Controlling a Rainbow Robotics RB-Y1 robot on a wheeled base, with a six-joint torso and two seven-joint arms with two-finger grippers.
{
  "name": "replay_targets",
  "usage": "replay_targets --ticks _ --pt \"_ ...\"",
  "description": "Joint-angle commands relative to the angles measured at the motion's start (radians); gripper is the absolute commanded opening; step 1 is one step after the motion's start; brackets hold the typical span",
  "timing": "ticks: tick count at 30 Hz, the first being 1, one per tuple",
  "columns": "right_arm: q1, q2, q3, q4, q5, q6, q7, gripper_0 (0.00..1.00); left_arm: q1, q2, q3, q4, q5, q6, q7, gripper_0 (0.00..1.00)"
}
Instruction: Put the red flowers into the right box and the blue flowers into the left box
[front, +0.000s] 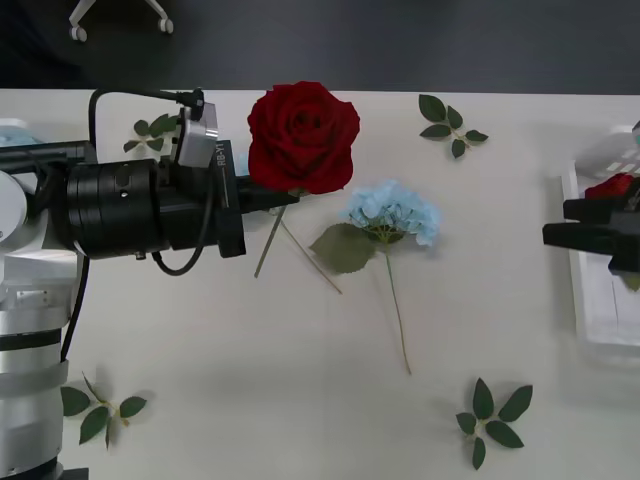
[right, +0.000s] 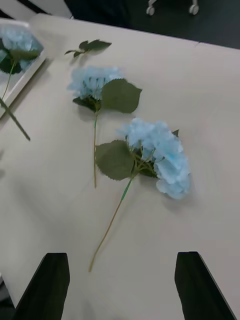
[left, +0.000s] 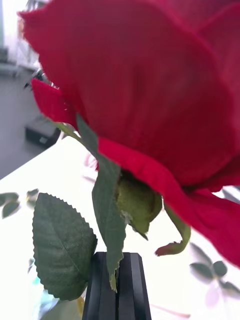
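Left pincer (front: 285, 200), black fingers pressed together on the stem just under a deep-red artificial rose (front: 303, 135), lifted above the white tabletop (front: 300, 400). Right pincer (right: 120, 285) spread and empty beside the white right box (front: 605, 300), already holding something red. Left to sort: this rose and pale-blue hydrangea clusters (right: 160, 155) lying on the tabletop.

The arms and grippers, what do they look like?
The left arm ends in a black cylindrical wrist on a white and grey body, with a black cable looping over it, a small silver camera block, and white "RB-Y1" lettering. Its left gripper has flat black fingers. The right gripper also has black fingers, broad and tapered.
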Motion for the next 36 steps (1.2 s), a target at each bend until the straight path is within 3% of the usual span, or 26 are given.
replay_targets --ticks 1,7,16,20,27,36 --pt "0.029 -0.039 0.047 -0.015 -0.072 -0.064 0.123 0.62 -0.014 -0.094 0.065 -0.072 -0.008 0.111 -0.051 0.00" --pt "-0.003 -0.040 0.208 -0.039 -0.148 -0.216 0.322 0.62 -0.054 -0.163 0.060 -0.112 -0.017 0.199 -0.051 0.00" --pt "-0.186 0.023 0.525 -0.044 -0.277 -0.406 0.566 0.62 -0.109 -0.169 0.049 -0.110 -0.086 0.238 -0.051 0.00" --pt "-0.287 0.069 0.662 -0.042 -0.323 -0.492 0.569 0.62 -0.109 -0.169 0.034 -0.110 -0.101 0.238 -0.051 0.00" --pt "-0.388 0.156 0.778 -0.030 -0.328 -0.588 0.569 0.62 -0.109 -0.169 0.035 -0.110 -0.101 0.238 -0.051 0.00" --pt "-0.439 0.217 0.832 -0.028 -0.328 -0.631 0.569 0.62 -0.109 -0.169 0.035 -0.110 -0.101 0.238 -0.051 0.00"
